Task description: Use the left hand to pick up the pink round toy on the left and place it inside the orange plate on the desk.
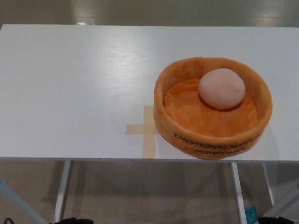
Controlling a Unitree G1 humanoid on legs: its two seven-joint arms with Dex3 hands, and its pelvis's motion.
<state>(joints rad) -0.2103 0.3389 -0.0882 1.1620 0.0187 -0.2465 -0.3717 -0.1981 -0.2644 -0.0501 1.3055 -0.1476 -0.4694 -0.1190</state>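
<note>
while the pink round toy (222,88) lies inside the orange plate (212,140), it rests toward the far right part of the soft floor, touching the inner wall there or very near to it. the plate stands on the white counter (70,88), close to the front edge and on the right half. black letters run along the front wall of the plate, right way up from this view. just left of the plate a cross of tan tape (145,128) is stuck on the counter. of the left hand (70,220) only a dark sliver shows at the bottom edge, so i cannot tell its fingers' state. the right hand (275,220) is perhaps the dark shape at the bottom right corner, too little to judge.
</note>
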